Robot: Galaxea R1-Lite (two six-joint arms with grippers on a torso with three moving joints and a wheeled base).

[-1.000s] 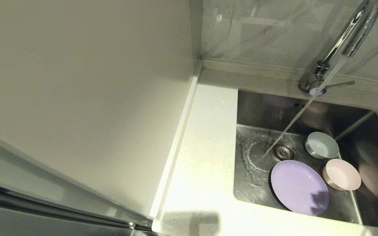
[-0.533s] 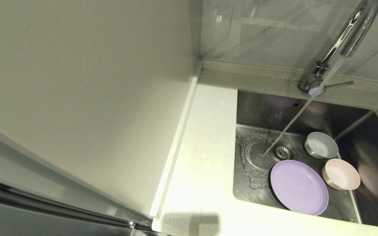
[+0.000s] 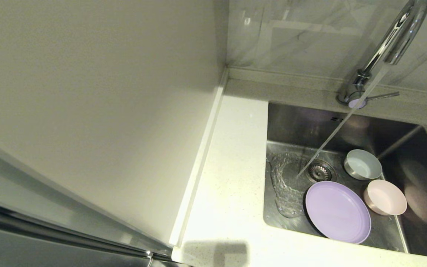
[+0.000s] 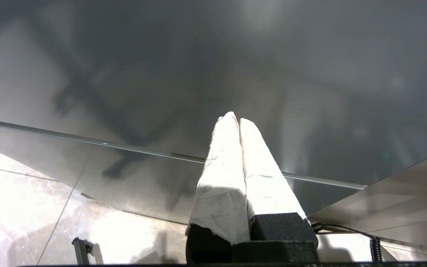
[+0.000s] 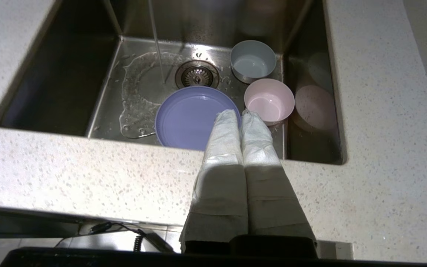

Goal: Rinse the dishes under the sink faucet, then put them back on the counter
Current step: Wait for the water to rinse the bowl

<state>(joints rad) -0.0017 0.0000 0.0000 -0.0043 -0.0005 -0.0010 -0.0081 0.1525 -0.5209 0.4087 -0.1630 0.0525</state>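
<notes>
Three dishes rest on the floor of the steel sink [image 3: 291,126]: a lilac plate [image 3: 337,211] [image 5: 189,116], a pale blue-grey bowl [image 3: 362,164] [image 5: 253,61] and a pale pink bowl [image 3: 385,197] [image 5: 269,101]. Water runs from the chrome faucet [image 3: 395,37] and lands beside the round drain strainer [image 3: 319,171], clear of the dishes. My right gripper [image 5: 240,112] is shut and empty, held over the counter's [image 3: 232,178] front edge short of the sink. My left gripper [image 4: 237,119] is shut, parked low by a steel panel, away from the sink.
A tall pale cabinet side [image 3: 98,111] stands to the left of the counter strip. Grey marbled wall tile [image 3: 302,33] rises behind the sink. The faucet's thin side lever [image 3: 382,95] points to the right. A puddle [image 3: 285,189] spreads left of the drain.
A shadow that lay on the plate's near edge one second ago is gone. The puddle by the drain has changed shape. The dishes have not moved.
</notes>
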